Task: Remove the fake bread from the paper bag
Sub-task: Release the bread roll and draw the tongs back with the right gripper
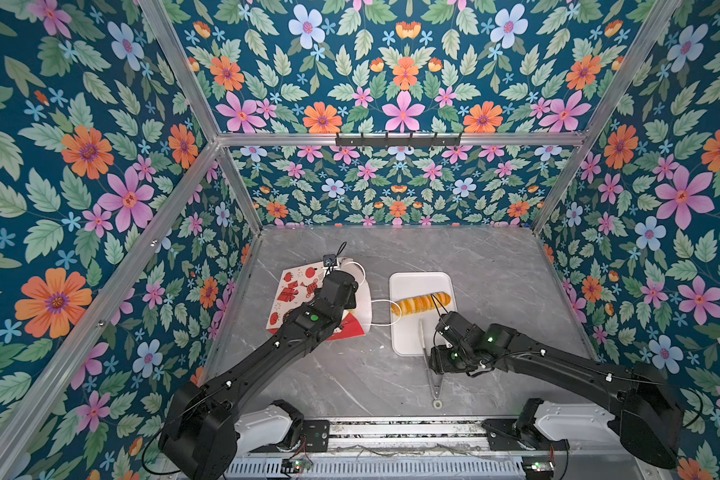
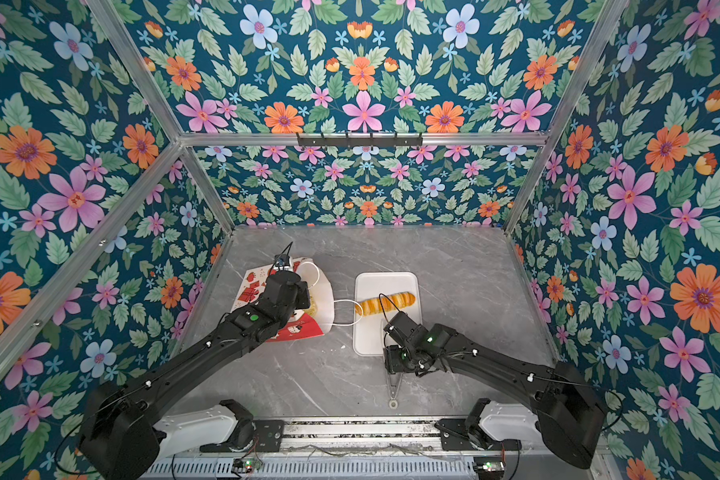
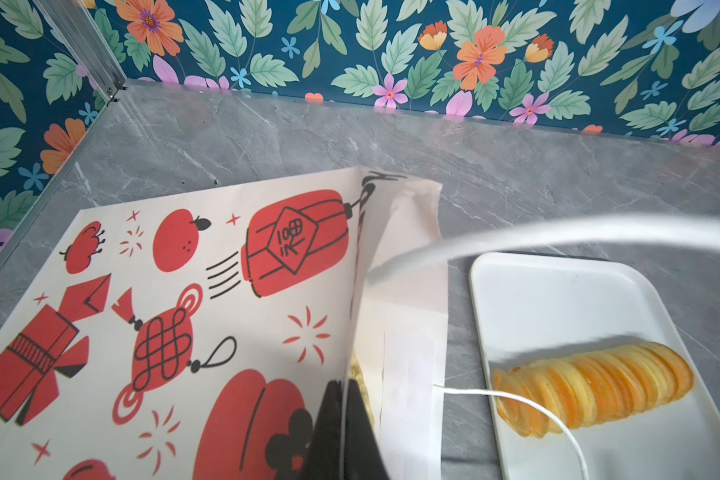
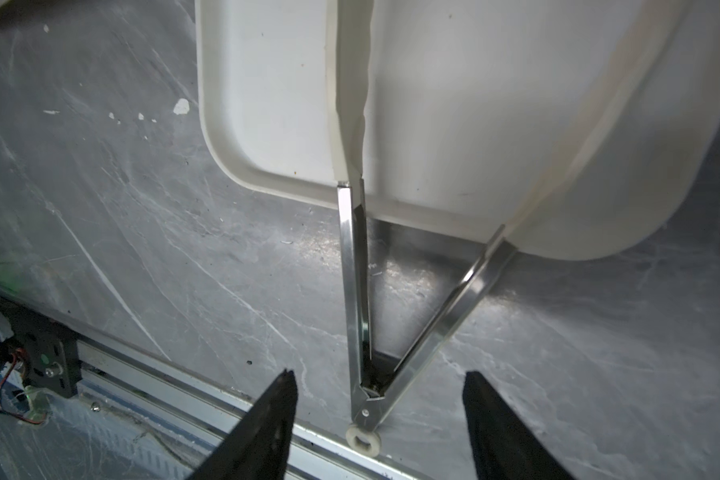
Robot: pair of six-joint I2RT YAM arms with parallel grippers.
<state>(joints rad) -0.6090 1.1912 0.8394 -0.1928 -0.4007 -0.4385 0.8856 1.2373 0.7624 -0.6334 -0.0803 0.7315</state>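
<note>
Left wrist view: one piece of the fake bread [image 3: 591, 386], a long striped loaf, lies across the white tray [image 3: 558, 299], already out of the bag. A second piece [image 3: 362, 384], pale yellow and only partly seen, sits just inside the mouth of the paper bag [image 3: 184, 291]. The bag lies on its side on the grey table [image 3: 267, 133], with its mouth toward the tray. Judged by their gloss and moulded ridges, the pieces are probably light, rigid and somewhat slippery. They are best taken across the narrow width near mid-length. The bag is thin paper and likely to crease or slide if dragged. The left gripper [image 3: 344, 399] has its fingers pressed together on the upper lip of the bag mouth, holding it raised. The second piece therefore lies just beside and below those fingers. One cord handle [image 3: 474, 390] trails over the tray rim to the near end of the loaf. In the right wrist view the right gripper [image 4: 379, 374] shows its fingers well apart. They stand on either side of the hinge end of the metal tongs [image 4: 356, 291], which lie spread in a V with their white tips reaching onto the tray. The fingers do not touch the tongs. The loaf lies well apart from them.
</note>
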